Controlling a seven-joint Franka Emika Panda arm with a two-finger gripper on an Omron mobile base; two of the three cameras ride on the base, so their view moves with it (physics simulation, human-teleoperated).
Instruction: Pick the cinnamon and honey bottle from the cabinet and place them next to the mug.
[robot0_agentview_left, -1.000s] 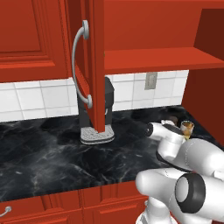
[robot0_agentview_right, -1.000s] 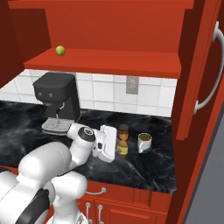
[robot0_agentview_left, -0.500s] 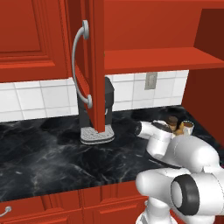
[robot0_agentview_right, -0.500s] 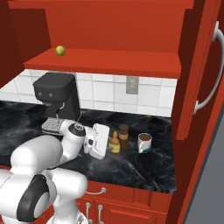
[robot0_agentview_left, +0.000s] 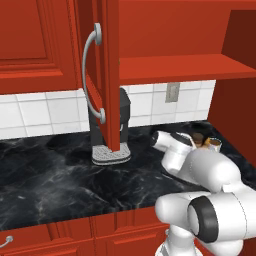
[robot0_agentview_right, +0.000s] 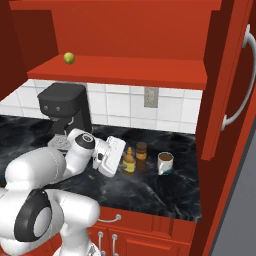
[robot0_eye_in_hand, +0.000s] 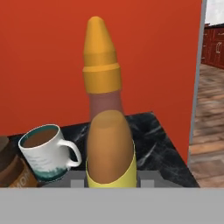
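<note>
Honey bottle (robot0_eye_in_hand: 107, 144) fills the hand view, the pincer (robot0_agentview_right: 119, 162) pinching its lower body as it stands on the black marble desk (robot0_agentview_right: 150, 187) just beside the cinnamon (robot0_agentview_right: 141, 155), the mug (robot0_agentview_right: 165, 162) close by. Slim, stiff and likely smooth, the bottle is best gripped low on its wider body, not at the tapered orange tip. Behind rises the red cabinet (robot0_agentview_right: 130, 67)

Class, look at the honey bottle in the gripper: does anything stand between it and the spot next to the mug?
Yes. In the right base view the cinnamon stands between the honey bottle and the mug.
</note>
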